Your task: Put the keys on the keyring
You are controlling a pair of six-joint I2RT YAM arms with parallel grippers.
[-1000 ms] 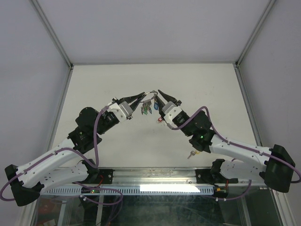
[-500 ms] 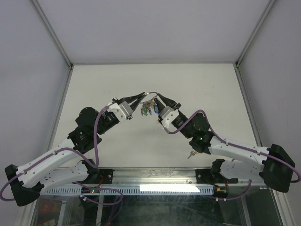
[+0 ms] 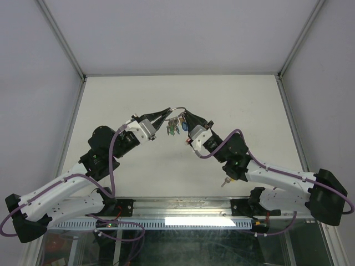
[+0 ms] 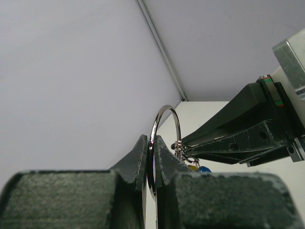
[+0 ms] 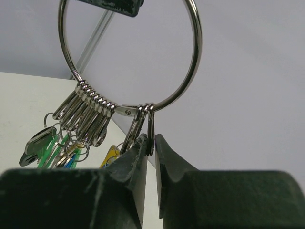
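The silver keyring (image 3: 176,108) hangs in the air between my two grippers, above the white table (image 3: 138,94). My left gripper (image 3: 166,111) is shut on the ring's wire, as the left wrist view shows (image 4: 153,143). Several keys (image 3: 174,127) hang from the ring on metal clips (image 5: 88,117). A green head (image 5: 40,145) and a yellow head (image 5: 112,153) show. My right gripper (image 3: 186,114) is shut on one small clip (image 5: 151,131) that hangs on the ring (image 5: 194,71) beside the others. What hangs on that clip is hidden behind the fingers.
A small metal object (image 3: 224,182) lies on the table beside the right arm. A small reddish thing (image 3: 189,141) shows under the right wrist. The enclosure's walls and metal posts (image 3: 61,47) ring the table.
My right gripper has closed a little further. The hanging keys have shifted slightly. The left gripper has kept its hold.
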